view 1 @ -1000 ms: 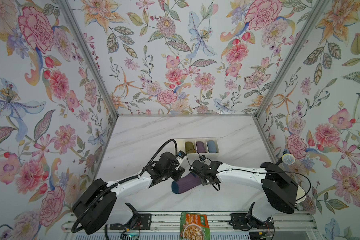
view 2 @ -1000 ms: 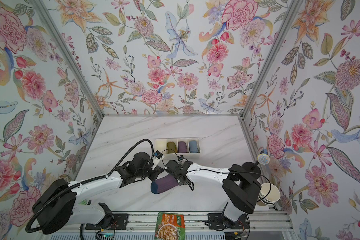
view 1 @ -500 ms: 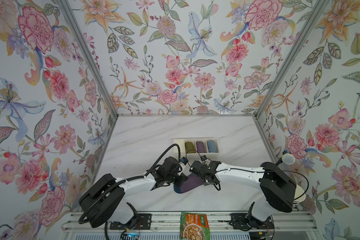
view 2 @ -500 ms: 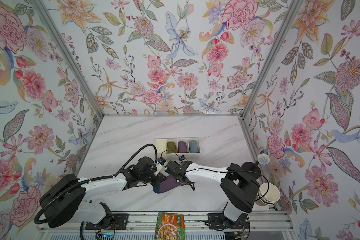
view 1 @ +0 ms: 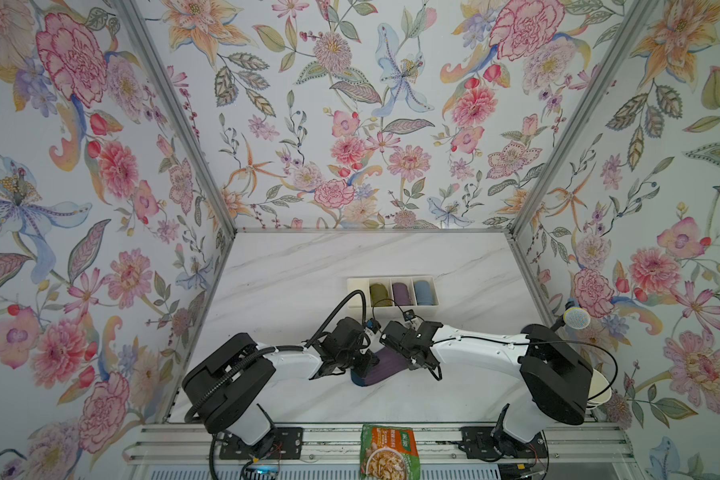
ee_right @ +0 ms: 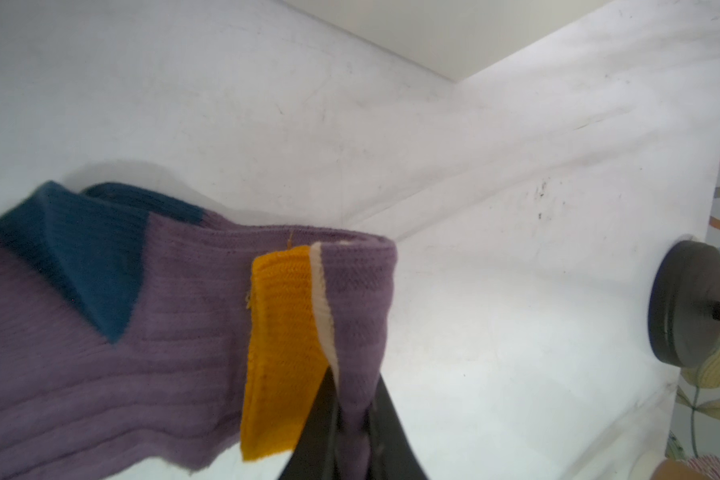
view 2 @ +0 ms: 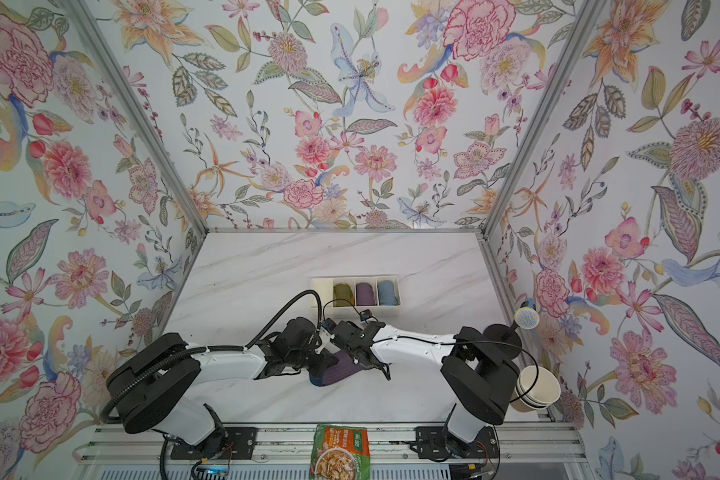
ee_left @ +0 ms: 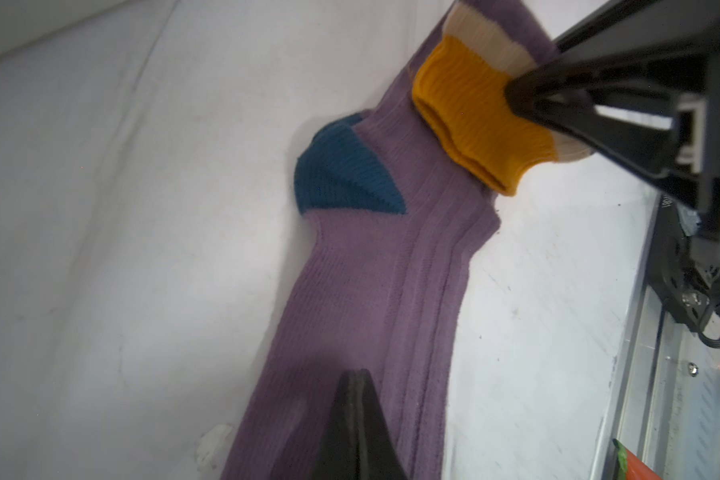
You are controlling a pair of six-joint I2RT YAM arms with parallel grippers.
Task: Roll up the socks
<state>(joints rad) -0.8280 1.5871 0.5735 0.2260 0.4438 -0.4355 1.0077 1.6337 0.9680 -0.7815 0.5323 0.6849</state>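
Observation:
The purple socks (view 1: 378,369) (view 2: 338,373) lie on the marble table, front centre, with a dark blue heel (ee_left: 341,174) and a mustard cuff (ee_left: 474,120). The cuff end is folded back over the leg. My right gripper (ee_right: 352,399) (view 1: 408,358) is shut on that folded end, pinching purple fabric beside the cream band (ee_right: 323,299). My left gripper (ee_left: 356,376) (view 1: 363,365) is shut with nothing between its fingers. Its tip rests on the foot part of the socks. The toe end still shows just below the left gripper in both top views.
A white divided tray (view 1: 357,291) stands behind the arms with olive (view 1: 378,293), purple (view 1: 400,293) and light blue (view 1: 424,292) bundles. A snack packet (view 1: 389,455) lies on the front rail. A microphone stand base (ee_right: 686,303) and paper cups (view 2: 537,388) are at the right.
The left arm has reached to the right, bringing its shut gripper onto the socks. The right gripper has stayed put, still holding the folded cuff end.

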